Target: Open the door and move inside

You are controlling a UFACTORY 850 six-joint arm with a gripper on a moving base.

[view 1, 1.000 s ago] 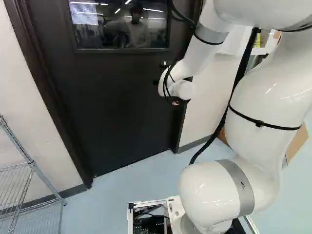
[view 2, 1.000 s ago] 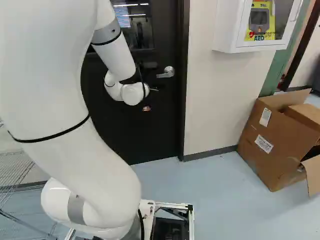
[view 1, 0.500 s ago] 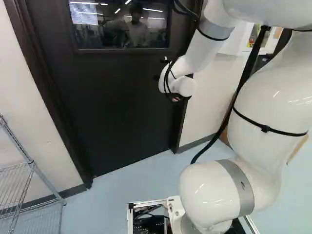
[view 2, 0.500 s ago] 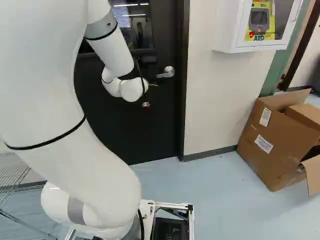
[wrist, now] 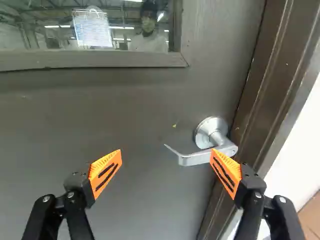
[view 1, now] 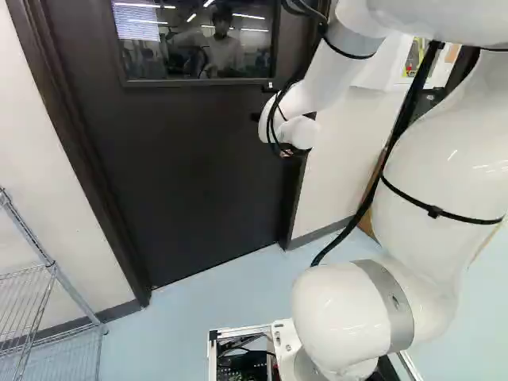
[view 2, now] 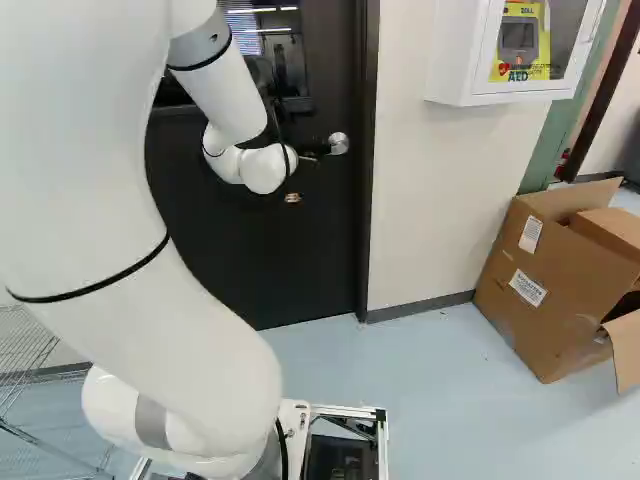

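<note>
Spread wide and holding nothing, the pincer (wrist: 166,151) has just risen level with the handle (wrist: 194,159), which lies close ahead, one finger overlapping it. The door (wrist: 135,115) beyond remains closed; pressing the handle down likely comes next.

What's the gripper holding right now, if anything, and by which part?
Nothing held: the gripper is open, one finger overlapping the lever handle in the wrist view, the other well off it.
</note>
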